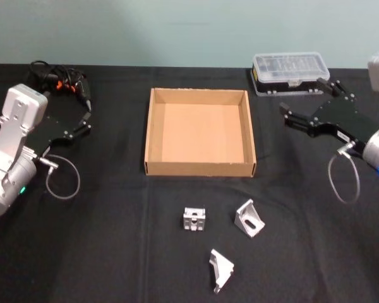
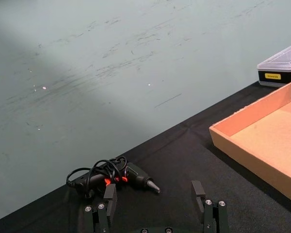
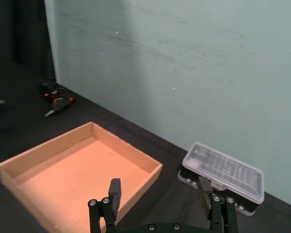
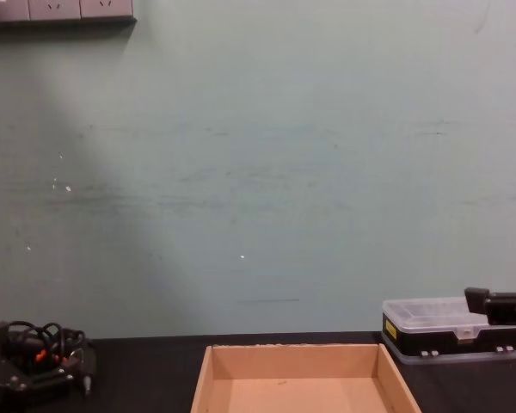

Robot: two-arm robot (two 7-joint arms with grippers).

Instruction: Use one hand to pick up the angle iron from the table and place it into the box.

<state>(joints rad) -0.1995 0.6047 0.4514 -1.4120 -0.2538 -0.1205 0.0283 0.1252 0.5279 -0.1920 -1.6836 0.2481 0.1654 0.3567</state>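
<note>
I read the left gripper (image 2: 154, 193) as spread apart and holding nothing, held over the left side of the table (image 1: 114, 240) near a black glue gun (image 1: 66, 81). The right gripper (image 3: 159, 187) is likewise spread wide with nothing between its fingers, held over the right side just beside the clear-lidded plastic case (image 1: 289, 69). The box (image 1: 199, 168) sits at centre. Three silver parts lie on the table on my side of the box's near wall, clear of it: the left angle iron (image 1: 194, 219), the right angle iron (image 1: 249, 218) and, closest to me, the near angle iron (image 1: 221, 270).
</note>
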